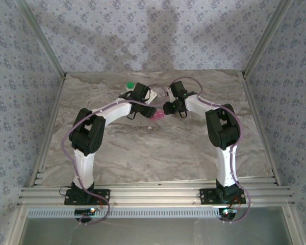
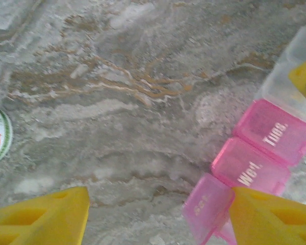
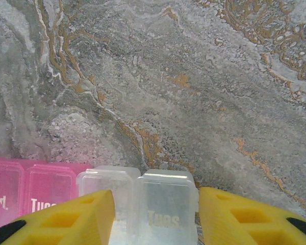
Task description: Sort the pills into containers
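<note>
Found at the far middle of the marble table (image 1: 158, 148): the pill case (image 2: 260, 148), a strip of pink cells with clear cells at one end.

Pinched at the clear end by the right gripper (image 3: 155, 194). Narrow yellow fingers (image 3: 66, 219) there, close on each side of a clear cell marked Tues. Looks like a steadying hold, though touch on both sides is hard to be sure of.

At the pink end: the left gripper (image 2: 159, 191), spread wide and holding nothing, with mostly bare table in the gap. One finger right over the last pink cells, the other well off to the side.

Seen from the left wrist, runs on a slant from the bottom middle up to the top right: pink Wed, pink Tues, then clear. Lies mostly to the right of that wide gap, only its pink end inside it. So probably needs a small slide that way before any work on a lid. Best done by the left arm, with the right one busy holding.

By the near finger, one pink flap tipped up, maybe an open lid. Hard to tell.

No pills to be seen on the table. Too cloudy to tell what sits inside the cells.

Just past the left gripper, toward the far left: the white bottle with green cap (image 1: 128, 90), cap on top.
</note>
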You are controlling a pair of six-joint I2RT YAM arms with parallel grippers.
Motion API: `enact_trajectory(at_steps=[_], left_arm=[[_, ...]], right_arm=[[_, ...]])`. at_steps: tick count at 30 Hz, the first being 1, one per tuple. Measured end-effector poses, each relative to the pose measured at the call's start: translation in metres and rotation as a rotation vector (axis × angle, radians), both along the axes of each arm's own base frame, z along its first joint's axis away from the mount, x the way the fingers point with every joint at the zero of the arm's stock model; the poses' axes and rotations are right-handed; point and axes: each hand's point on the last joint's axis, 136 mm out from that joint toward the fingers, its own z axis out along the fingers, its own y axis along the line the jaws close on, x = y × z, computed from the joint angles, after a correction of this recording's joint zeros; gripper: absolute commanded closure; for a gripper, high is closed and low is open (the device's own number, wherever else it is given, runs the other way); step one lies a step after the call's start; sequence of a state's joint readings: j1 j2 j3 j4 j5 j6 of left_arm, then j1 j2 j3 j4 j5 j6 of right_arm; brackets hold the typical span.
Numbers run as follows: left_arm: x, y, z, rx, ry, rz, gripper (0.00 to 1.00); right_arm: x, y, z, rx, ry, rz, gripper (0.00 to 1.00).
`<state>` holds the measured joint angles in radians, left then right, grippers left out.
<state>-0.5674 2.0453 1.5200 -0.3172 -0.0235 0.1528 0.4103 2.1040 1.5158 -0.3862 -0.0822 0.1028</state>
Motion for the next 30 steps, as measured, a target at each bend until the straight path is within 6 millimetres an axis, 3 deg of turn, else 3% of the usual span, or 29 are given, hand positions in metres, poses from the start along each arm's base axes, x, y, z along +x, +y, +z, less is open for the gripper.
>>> enact_trajectory(at_steps=[4,12,22,25,28,30], left_arm=[[0.014,0.004,-0.006,0.023,-0.004,0.030,0.28],[0.019,0.013,-0.028,0.068,0.037,0.060,0.28],[0.021,0.009,-0.020,0.028,0.040,0.082,0.28],[0.020,0.006,-0.005,-0.009,0.026,0.092,0.28],[0.017,0.007,0.029,-0.073,-0.024,0.112,0.28],[0.014,0.010,0.063,-0.132,-0.079,0.142,0.27]], right_arm=[[0.000,0.000,-0.001,-0.003,0.003,0.003,0.51],[0.000,0.001,-0.001,-0.011,0.009,0.012,0.50],[0.000,0.002,-0.001,-0.013,0.010,0.016,0.47],[0.000,0.002,-0.001,-0.012,0.010,0.016,0.45],[-0.001,0.001,0.000,-0.010,0.008,0.019,0.41],[-0.003,0.000,0.001,-0.006,0.001,0.022,0.39]])
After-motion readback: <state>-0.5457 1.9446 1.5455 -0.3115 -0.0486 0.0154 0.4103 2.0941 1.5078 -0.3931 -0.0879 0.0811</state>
